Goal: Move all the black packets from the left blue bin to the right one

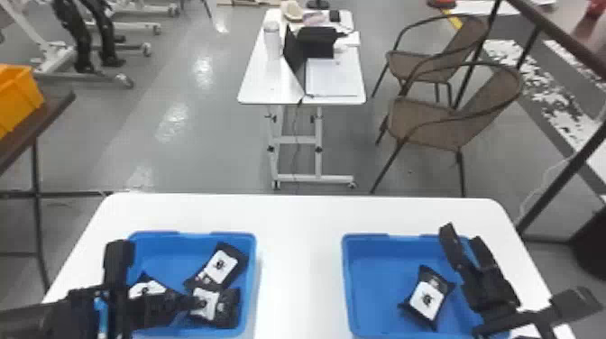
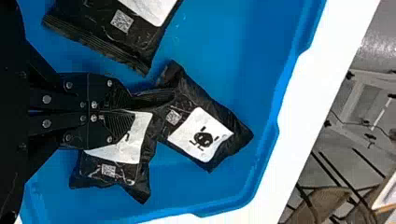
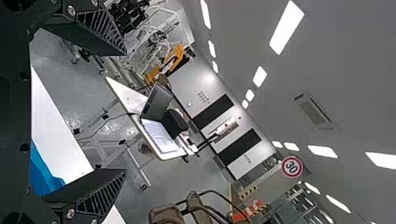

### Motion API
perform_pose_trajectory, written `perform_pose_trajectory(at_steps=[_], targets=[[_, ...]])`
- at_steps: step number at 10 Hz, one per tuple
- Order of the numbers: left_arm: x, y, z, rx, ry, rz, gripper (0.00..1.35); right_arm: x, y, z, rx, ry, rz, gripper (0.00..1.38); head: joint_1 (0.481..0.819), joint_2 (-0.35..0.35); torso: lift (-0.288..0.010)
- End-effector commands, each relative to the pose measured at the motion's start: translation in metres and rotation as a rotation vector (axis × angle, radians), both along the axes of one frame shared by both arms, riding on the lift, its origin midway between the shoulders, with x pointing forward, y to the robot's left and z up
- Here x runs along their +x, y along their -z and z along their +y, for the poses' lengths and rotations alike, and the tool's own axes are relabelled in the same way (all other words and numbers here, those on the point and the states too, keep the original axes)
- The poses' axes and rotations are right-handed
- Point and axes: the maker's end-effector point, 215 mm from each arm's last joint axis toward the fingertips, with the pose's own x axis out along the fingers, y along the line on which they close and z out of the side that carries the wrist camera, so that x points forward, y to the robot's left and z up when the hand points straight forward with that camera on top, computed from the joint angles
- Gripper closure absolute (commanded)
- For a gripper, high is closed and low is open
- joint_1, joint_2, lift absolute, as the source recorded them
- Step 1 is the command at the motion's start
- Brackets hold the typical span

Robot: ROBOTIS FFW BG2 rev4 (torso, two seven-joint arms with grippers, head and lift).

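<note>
White table [image 1: 300,252], left hand [image 1: 191,303] angled down, pinching black packet [image 2: 100,151], right hand [image 1: 463,235] forward, spread

We're looking at a white table [image 1: 300,252], folks: left blue bin [image 1: 250,270] toward its left edge, right blue bin [image 1: 367,284] toward its right!

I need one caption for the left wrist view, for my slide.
Left gripper with its fingers together on a black packet, two more packets lying in the blue bin.
</note>
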Motion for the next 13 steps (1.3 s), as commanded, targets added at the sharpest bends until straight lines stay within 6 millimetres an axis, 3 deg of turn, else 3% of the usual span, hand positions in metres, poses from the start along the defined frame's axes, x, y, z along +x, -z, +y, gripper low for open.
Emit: perform_pose_trajectory(at_steps=[1, 2, 4, 7, 10, 13], targets=[[0.004, 0.000, 0.004, 0.020, 0.003, -0.032, 1.22, 0.000, 0.002, 0.004, 0.007, -0.006, 0.004, 0.12, 0.695, 0.012, 0.000], [0.003, 0.002, 0.003, 0.015, -0.007, -0.035, 1.22, 0.000, 0.003, 0.006, 0.009, -0.010, 0.007, 0.12, 0.695, 0.015, 0.000], [0.008, -0.013, -0.008, -0.031, 0.007, -0.079, 1.22, 0.000, 0.003, 0.008, 0.012, -0.015, 0.007, 0.12, 0.695, 0.019, 0.000], [0.019, -0.067, -0.038, -0.165, 0.022, -0.213, 1.22, 0.001, 0.000, 0.012, 0.013, -0.024, -0.002, 0.12, 0.695, 0.002, 0.000], [0.007, -0.100, -0.055, -0.244, 0.008, -0.274, 1.22, 0.002, -0.003, 0.020, 0.021, -0.043, -0.009, 0.12, 0.695, -0.022, 0.000], [0.053, -0.150, -0.103, -0.325, 0.137, -0.531, 1.22, 0.012, -0.016, 0.054, 0.070, -0.120, -0.040, 0.12, 0.695, -0.036, 0.000]])
